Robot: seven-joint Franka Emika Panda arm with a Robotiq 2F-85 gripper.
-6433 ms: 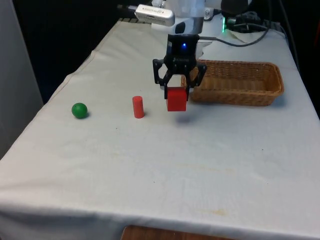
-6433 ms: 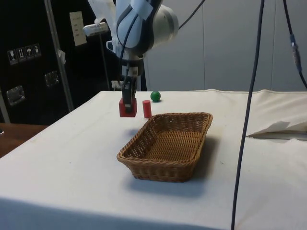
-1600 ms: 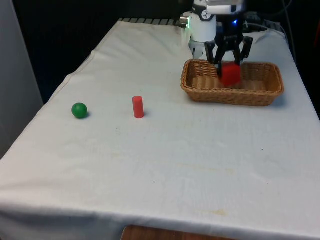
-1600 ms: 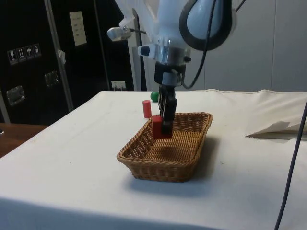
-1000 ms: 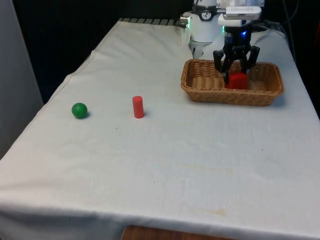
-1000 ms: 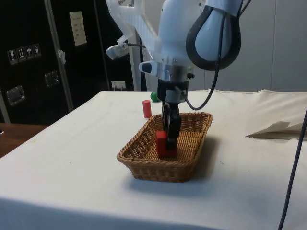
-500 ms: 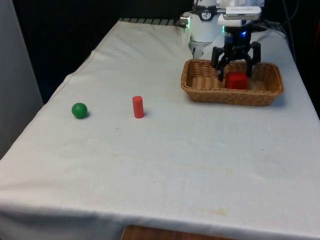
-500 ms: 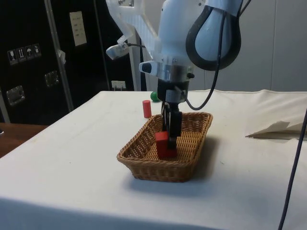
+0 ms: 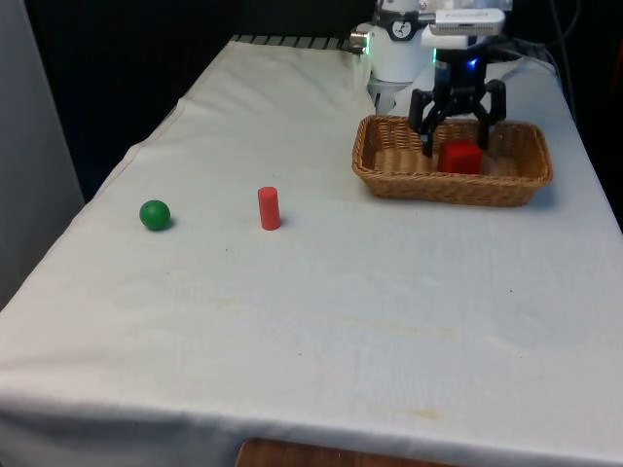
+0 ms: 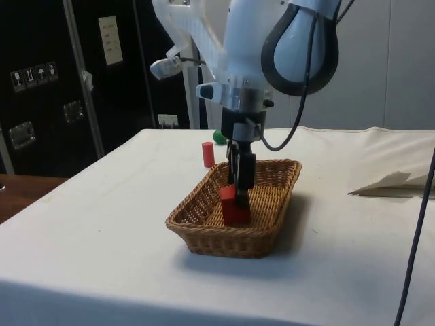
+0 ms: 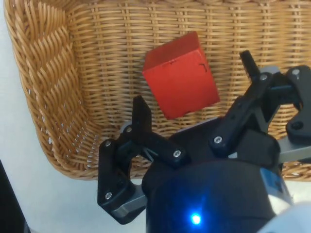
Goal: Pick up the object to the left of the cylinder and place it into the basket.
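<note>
A red cube (image 9: 460, 158) (image 10: 233, 206) (image 11: 181, 82) lies on the floor of the wicker basket (image 9: 389, 173) (image 10: 204, 234) (image 11: 46, 97). My gripper (image 9: 458, 128) (image 10: 239, 185) (image 11: 194, 94) hangs just above the cube, open, with its fingers spread to either side and touching nothing. On the cloth at the front view's left stand a red cylinder (image 9: 269, 208) (image 10: 208, 154) and, further left, a green ball (image 9: 154, 214) (image 10: 219, 136).
The basket stands at the far right of the table in the front view, close to the robot's base. A crumpled white sheet (image 10: 394, 183) lies on the table to the right in the side view.
The gripper, shut on the red cube a second ago, has opened and let it rest in the basket. It is still close to the cube.
</note>
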